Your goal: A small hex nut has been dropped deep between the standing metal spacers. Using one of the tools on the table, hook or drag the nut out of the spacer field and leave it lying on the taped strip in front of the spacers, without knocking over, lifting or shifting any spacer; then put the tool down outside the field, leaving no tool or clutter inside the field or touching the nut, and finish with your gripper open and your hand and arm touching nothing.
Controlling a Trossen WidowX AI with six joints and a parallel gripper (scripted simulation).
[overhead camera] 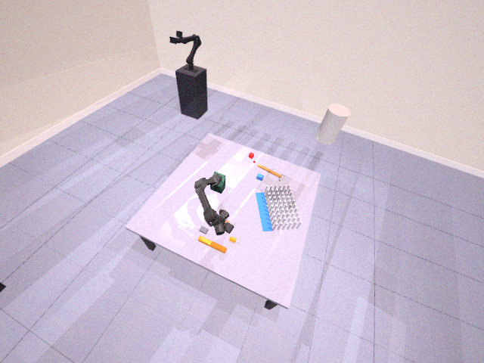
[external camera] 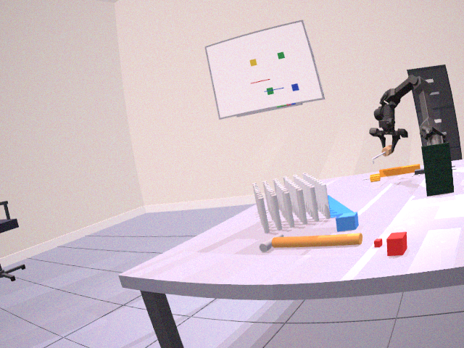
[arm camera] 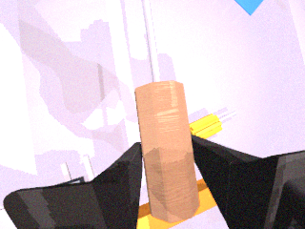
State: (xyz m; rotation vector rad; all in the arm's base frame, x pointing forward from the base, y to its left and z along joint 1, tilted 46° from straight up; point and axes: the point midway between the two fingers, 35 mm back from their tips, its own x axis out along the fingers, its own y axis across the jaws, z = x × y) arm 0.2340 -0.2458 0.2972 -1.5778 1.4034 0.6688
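My gripper [external camera: 388, 149] [arm camera: 165, 143] is shut on the wooden handle of a hook tool. The handle [arm camera: 168, 114] lies between the fingers, and the thin metal shaft [arm camera: 152, 48] [external camera: 378, 156] points away and ends in a small bent tip in the exterior view. The tool is held in the air above the table, well away from the spacers. The metal spacers [overhead camera: 282, 206] [external camera: 288, 202] stand upright in rows. The blue taped strip [overhead camera: 262, 212] [external camera: 338, 206] runs along one side of them. The hex nut cannot be made out in any view.
A hammer [overhead camera: 269, 170] [external camera: 316, 240], a blue block [overhead camera: 259, 177] [external camera: 346, 221] and two red cubes, one large [overhead camera: 251, 155] [external camera: 396, 243], lie near the spacers. An orange bar [overhead camera: 212, 243] [external camera: 399, 170], a yellow piece [overhead camera: 233, 239] [arm camera: 207, 126] and a grey block [overhead camera: 203, 230] lie near the arm.
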